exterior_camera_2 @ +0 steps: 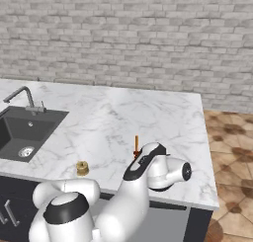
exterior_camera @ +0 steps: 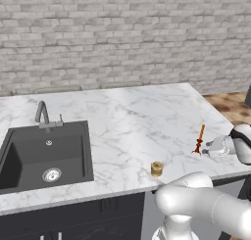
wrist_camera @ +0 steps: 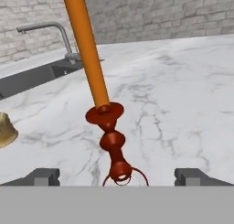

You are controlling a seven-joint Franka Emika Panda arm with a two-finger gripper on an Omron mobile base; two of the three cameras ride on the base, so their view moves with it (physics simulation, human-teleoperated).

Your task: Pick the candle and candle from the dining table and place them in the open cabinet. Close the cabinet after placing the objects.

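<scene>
On the marble dining table, the orange taper candle stands upright in its red holder at hand-view center, between the spread fingertips of the gripper, positioned for grasping; candle 2, short and tan, sits lower-center.

I see the taper standing right of centre on the surface, the stub lower centre, the sink at left.
</scene>
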